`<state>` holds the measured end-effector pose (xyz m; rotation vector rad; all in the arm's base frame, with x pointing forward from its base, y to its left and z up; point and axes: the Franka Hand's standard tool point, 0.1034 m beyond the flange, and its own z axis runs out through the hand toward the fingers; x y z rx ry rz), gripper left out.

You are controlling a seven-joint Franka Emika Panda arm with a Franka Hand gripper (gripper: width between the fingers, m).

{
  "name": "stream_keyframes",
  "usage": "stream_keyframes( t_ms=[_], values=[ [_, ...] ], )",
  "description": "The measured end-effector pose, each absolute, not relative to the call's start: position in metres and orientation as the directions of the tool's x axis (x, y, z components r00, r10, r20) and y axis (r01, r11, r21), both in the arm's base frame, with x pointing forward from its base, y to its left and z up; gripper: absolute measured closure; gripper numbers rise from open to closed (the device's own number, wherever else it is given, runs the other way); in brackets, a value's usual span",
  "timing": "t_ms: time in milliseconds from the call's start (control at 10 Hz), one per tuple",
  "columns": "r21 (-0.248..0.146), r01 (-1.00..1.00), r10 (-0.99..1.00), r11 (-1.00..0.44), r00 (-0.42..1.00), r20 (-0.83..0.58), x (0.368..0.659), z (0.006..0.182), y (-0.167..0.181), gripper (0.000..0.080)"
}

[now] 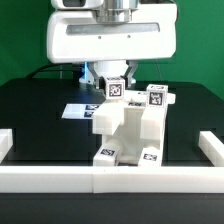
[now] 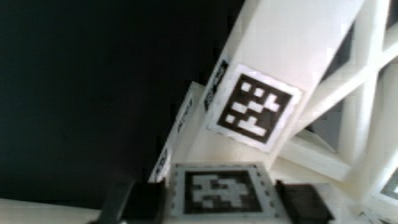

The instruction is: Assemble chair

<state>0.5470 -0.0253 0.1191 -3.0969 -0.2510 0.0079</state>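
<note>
On the black table point(image 1: 30, 105), inside the low white border wall point(image 1: 100, 180), stands the chair point(image 1: 128, 130), partly built: a blocky white stack with tagged feet near the front wall and two tagged pieces up top. It sits about mid-table, right in front of me. Behind it, toward the exterior view's left, the marker board point(image 1: 78, 110) lies flat. My arm hangs over the chair from the back, and my gripper point(image 1: 116, 84) comes down onto the upper tagged piece point(image 1: 116, 91). My jaws are partly closed, pinching that piece between the fingers point(image 2: 294, 198). From my wrist I see its tag close up, and a second tag point(image 2: 256, 106) on a slanted white part beyond it.
</note>
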Motion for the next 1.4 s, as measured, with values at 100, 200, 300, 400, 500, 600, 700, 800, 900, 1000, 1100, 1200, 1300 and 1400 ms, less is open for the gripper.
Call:
stream_keyframes(
  t_ms=[100,200,300,400,500,600,700,800,900,1000,1100,1200,1300,1400],
  values=[
    [-0.035,0.143,0.143,-0.989,0.99,-0.003,0.547,0.1193,-0.0253,0.0511],
    [-0.035,0.143,0.143,-0.989,0.99,-0.003,0.547,0.1193,-0.0253,0.0511],
    [-0.035,0.105,0.106,-0.994,0.994,-0.004,0.5471,0.1193,-0.0251,0.0511],
    [-0.035,0.035,0.035,-0.999,0.999,-0.006,0.5471,0.1194,-0.0247,0.0511],
    [-0.034,-0.029,-0.028,-0.999,1.0,-0.008,0.5471,0.1194,-0.0244,0.0511],
    [-0.034,-0.099,-0.099,-0.994,0.995,-0.011,0.5472,0.1194,-0.0239,0.0511],
    [-0.033,-0.168,-0.168,-0.985,0.986,-0.013,0.5472,0.1194,-0.0235,0.0511],
    [-0.033,-0.226,-0.226,-0.973,0.974,-0.015,0.5472,0.1194,-0.0233,0.0511],
    [-0.032,-0.281,-0.281,-0.959,0.96,-0.017,0.5472,0.1194,-0.023,0.0511],
    [-0.031,-0.36,-0.36,-0.932,0.933,-0.02,0.5472,0.1194,-0.0227,0.0511],
    [-0.029,-0.411,-0.411,-0.911,0.912,-0.021,0.5472,0.1194,-0.0227,0.0511],
    [-0.029,-0.453,-0.453,-0.891,0.891,-0.023,0.5472,0.1193,-0.0225,0.0511],
    [-0.027,-0.528,-0.528,-0.849,0.849,-0.025,0.5472,0.1193,-0.0221,0.0511],
    [-0.025,-0.582,-0.581,-0.813,0.813,-0.027,0.5472,0.1193,-0.0218,0.0511]
  ],
)
